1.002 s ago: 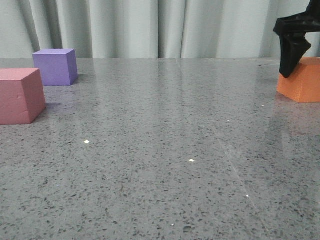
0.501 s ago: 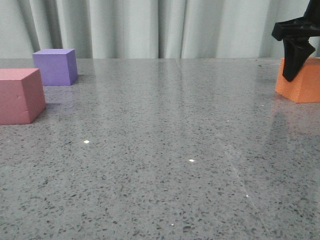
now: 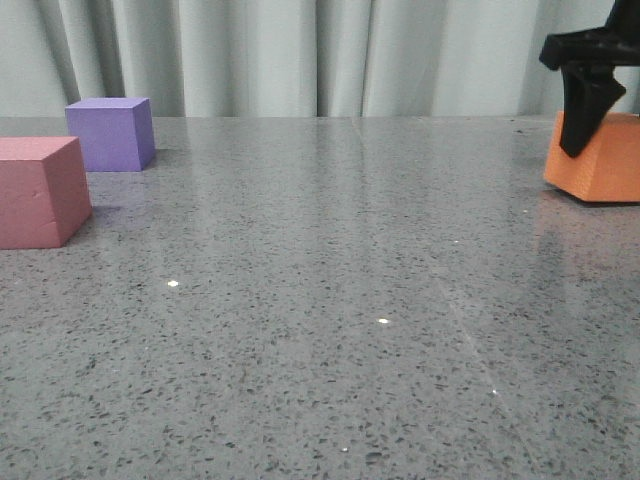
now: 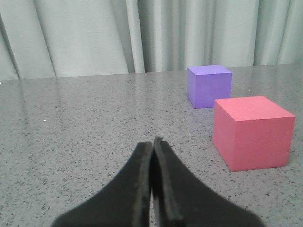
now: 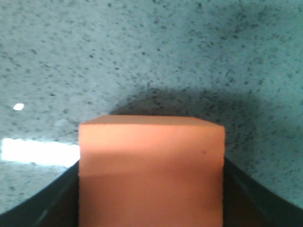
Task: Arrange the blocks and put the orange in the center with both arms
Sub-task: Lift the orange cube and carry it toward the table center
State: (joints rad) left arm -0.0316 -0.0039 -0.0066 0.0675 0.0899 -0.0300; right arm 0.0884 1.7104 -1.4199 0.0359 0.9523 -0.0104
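- The right end effector [image 3: 590, 125] is at the far right edge of the surface [image 3: 330, 300], clamped onto the orange cube [image 3: 600, 160]. In the right wrist view the cube [image 5: 151, 170] sits snug between the two dark fingers [image 5: 42, 208], which press against both of its sides.
- In the front view the orange cube looks slightly tilted, with its near left bottom corner seeming a touch off the speckled grey surface. Hard to be sure, since its right part is cut off by the picture's edge.
- The left end effector [image 4: 152, 156] has its fingers pressed together with nothing between them, hovering low over the surface. It doesn't show in the front view.
- The pink-red cube [image 3: 40, 190] sits flat at the left edge of the surface, partly cut off by the picture.
- The purple cube [image 3: 112, 133] is just behind it, toward the far left corner. The two are close together but not touching.
- Pale curtains [image 3: 300, 55] hang behind the far edge.
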